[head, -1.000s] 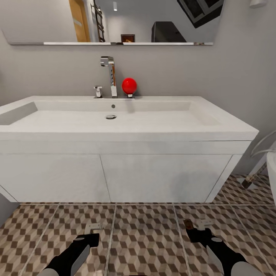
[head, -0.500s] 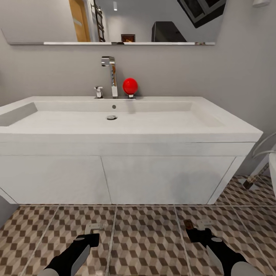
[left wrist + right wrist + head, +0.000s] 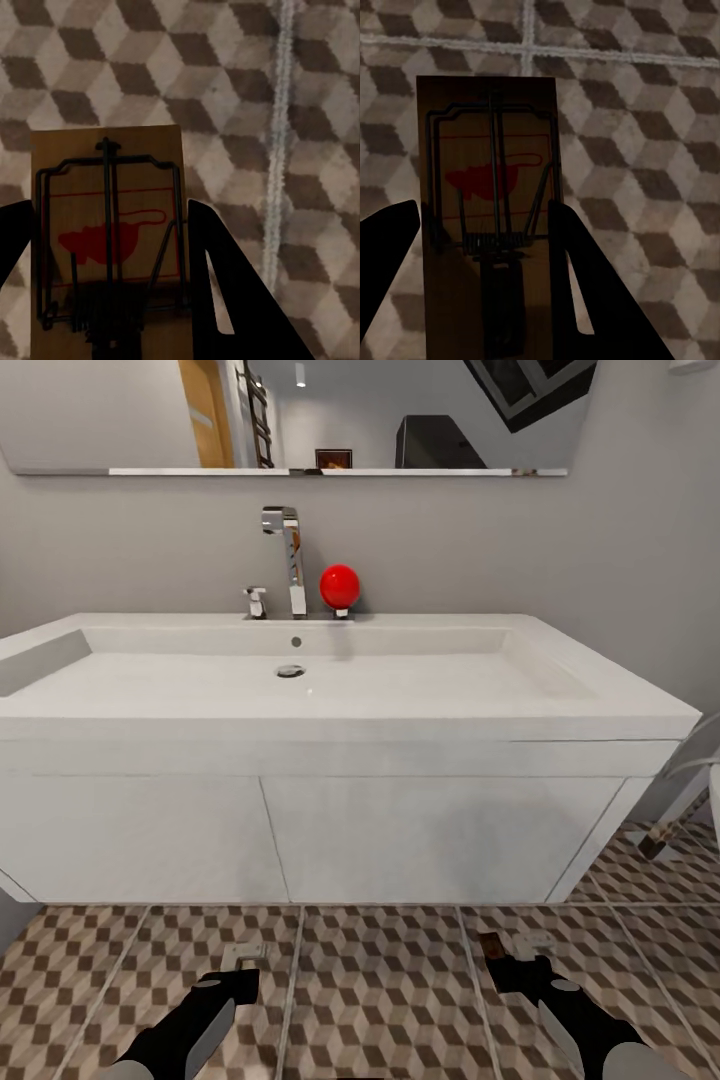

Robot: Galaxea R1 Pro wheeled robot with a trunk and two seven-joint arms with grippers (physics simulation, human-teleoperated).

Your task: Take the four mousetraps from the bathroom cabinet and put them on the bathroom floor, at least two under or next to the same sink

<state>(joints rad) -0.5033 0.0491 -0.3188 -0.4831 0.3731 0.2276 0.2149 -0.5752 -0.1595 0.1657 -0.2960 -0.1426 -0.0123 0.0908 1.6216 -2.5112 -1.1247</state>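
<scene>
Facing the wide white rectangular bathroom sink (image 3: 300,680) with its tall chrome tap (image 3: 288,560) and a small red ball (image 3: 339,585) beside it, the robot holds both arms low over the bathroom floor of brown, beige and white cube-pattern tiles (image 3: 380,980). The left hand (image 3: 235,972) is clenched on a small flat brown wooden mousetrap with dark wire parts (image 3: 105,240), its black fingers (image 3: 217,285) pressing the board's two long edges; the right hand (image 3: 505,958) grips a second wooden mousetrap (image 3: 487,217) the same way. Holding each board by its edges, wire side towards the wrist camera, looks like a way to keep the fingers off the spring bar and the board flat for setting down. Both traps hang above the tiles just in front of the white two-door vanity (image 3: 300,840), near side, which suits the demand that two lie next to the same sink; I judge the next step is lowering and letting go. Neither board touches the floor as far as I can tell. Each trap carries a red printed outline and a red shape on the wood, but no lettering can be read.
</scene>
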